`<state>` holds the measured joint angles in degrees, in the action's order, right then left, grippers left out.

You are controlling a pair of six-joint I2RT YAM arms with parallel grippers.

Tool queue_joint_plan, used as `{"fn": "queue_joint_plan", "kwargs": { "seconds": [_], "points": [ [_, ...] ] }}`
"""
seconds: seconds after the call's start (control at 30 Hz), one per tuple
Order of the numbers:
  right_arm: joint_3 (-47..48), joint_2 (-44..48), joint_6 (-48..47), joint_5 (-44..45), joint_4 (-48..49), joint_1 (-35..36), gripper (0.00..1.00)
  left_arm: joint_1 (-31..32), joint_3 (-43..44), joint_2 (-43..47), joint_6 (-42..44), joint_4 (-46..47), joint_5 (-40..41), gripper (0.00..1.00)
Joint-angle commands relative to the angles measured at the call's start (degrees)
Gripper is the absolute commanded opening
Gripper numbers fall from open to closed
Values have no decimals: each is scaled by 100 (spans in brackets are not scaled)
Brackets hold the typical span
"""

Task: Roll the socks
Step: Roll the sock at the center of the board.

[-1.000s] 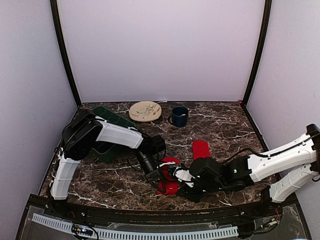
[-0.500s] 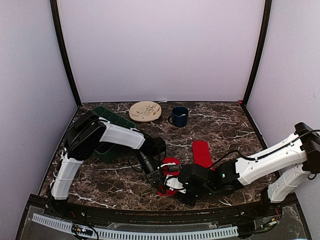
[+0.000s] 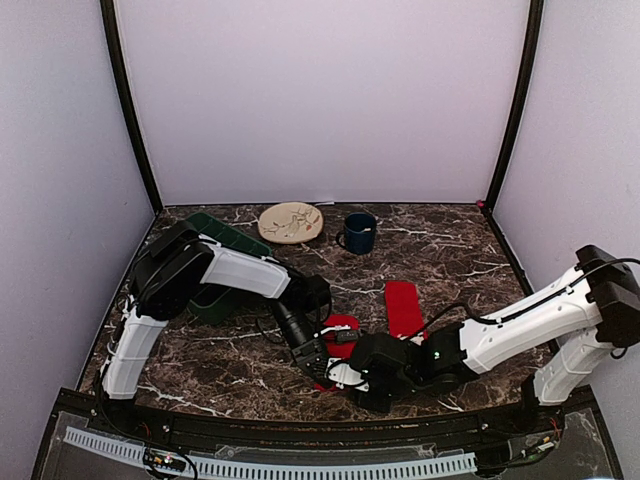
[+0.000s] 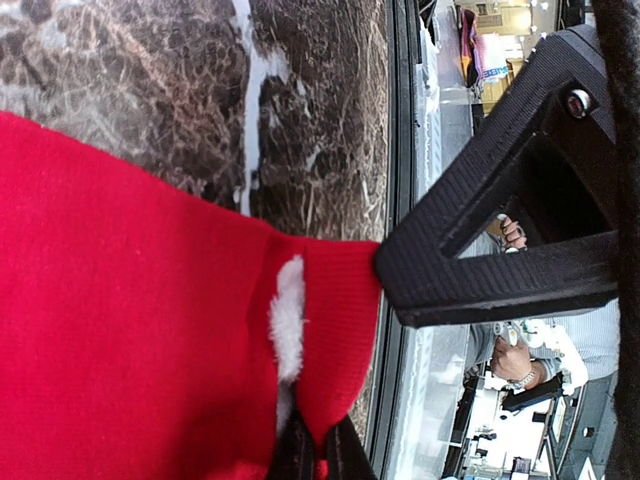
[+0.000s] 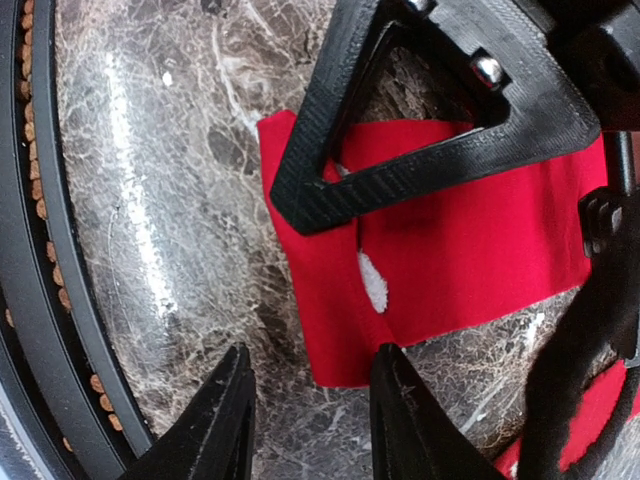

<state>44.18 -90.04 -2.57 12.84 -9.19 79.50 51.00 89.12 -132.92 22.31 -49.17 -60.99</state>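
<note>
the socks (image 3: 338, 325) lie apart on the tabletop (image 3: 460, 260): one sock is bunched near the middle of the front edge, between the two arms, and the second sock (image 3: 403, 305) lies flat just behind and to the right of it, not touching. your left gripper (image 4: 318, 452) is pinched shut on the near sock's edge, close to a white bit (image 4: 288, 320) in the fabric. your right gripper (image 5: 315, 420) stands about half open low over the marble, with the sock's corner just ahead of its jaws and nothing gripped. the plate (image 3: 291, 222), cup (image 3: 359, 232) and green bin (image 3: 215, 235) sit well back and out of the way. the risks i'd watch: the left pinch is on a thin edge, so any pull from the right could slip it free and let the fold open. the two sets of fingers are very crowded, so closing the right jaws could catch the left finger or scrape the marble instead of the fabric. and if you roll this sock alone, the second one is left out.
</note>
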Motion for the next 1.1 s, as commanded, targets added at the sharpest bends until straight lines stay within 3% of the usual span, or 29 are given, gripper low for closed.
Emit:
{"fn": "queue_joint_plan", "kwargs": {
  "seconds": [0.0, 0.37, 0.7, 0.9, 1.07],
  "points": [
    [133, -82, -223, 114, 190, 24, 37, -29, 105, -32, 119, -165, -106, 0],
    [196, -354, -453, 37, 153, -62, 32, -35, 108, -75, 130, -172, -167, 0],
    [255, -460, -423, -55, 23, -134, 8, -37, 114, -79, 115, -190, -151, 0],
    [231, -476, -288, -151, -75, -185, 1, -38, 123, -83, 44, -171, -102, 0],
    [233, -519, -182, -185, -108, -227, 0, -38, 78, -70, -60, -195, 33, 10]
  ]
}}
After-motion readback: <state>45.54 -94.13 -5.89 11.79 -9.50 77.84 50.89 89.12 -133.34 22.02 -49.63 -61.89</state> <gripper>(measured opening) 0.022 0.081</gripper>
